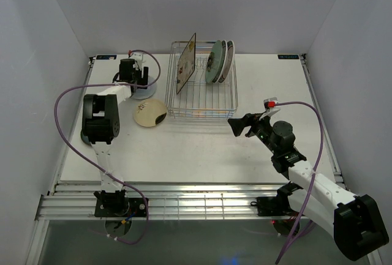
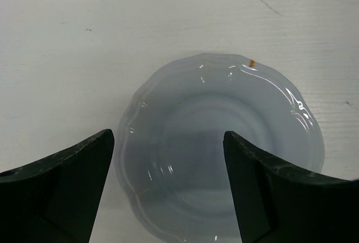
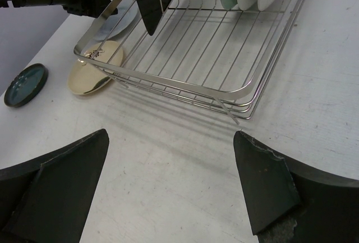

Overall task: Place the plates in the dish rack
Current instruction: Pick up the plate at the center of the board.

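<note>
a: biggest first. where does everything sit?

b: from overhead, the dish rack sits past the middle of the table toward twelve o'clock. standing in it are the square floral plate on its nine o'clock side, and the pale green plate with two white plates leaning together near its one o'clock corner. flat on the table: the cream plate at the rack's seven o'clock corner, touching the wire or just beside it, i can't tell which; the blue-grey plate out at nine o'clock; the dark teal plate further off toward eight, clear only in my right wrist view.

a: what could go wrong?

b: three are left to load, and the blue-grey one is next, i'd say. it lies flat with a low scalloped rim, so if i come down badly placed, a finger could land on the rim and the plate would skid or tip. carrying it in from nine o'clock, i could clip the floral plate, which stands tall on that side.

a: and the arms?

b: my left gripper slants down over the blue-grey plate, jaws wide apart and empty, one finger just outside the rim, the other over the middle. i can't tell how high it hangs. my right gripper hovers at the rack's five o'clock corner, facing it, jaws spread wide, holding nothing.
</note>
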`<state>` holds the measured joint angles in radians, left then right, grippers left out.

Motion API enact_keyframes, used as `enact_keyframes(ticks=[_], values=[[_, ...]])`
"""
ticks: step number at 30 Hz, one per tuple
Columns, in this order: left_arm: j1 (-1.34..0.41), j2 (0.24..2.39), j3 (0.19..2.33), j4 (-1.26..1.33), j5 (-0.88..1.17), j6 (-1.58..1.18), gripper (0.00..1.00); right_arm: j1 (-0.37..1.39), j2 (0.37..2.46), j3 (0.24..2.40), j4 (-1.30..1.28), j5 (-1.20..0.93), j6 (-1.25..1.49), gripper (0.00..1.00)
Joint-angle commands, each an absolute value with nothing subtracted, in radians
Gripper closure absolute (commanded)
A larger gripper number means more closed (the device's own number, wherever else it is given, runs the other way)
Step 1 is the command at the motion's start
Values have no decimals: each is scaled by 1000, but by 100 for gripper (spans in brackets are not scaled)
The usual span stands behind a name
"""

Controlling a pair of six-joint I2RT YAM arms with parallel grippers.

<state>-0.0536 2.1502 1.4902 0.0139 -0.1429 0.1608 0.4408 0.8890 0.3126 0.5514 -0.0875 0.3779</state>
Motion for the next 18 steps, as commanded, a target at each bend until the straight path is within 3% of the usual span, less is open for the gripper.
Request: enact_keyframes(ticks=[1,18], values=[[-11,2103,1523,6,-37,91,10,446,870,311,595,-98,370,2],[207,2144,1597,-81,417,-167,7,446,874,311,603,-109,374,2]])
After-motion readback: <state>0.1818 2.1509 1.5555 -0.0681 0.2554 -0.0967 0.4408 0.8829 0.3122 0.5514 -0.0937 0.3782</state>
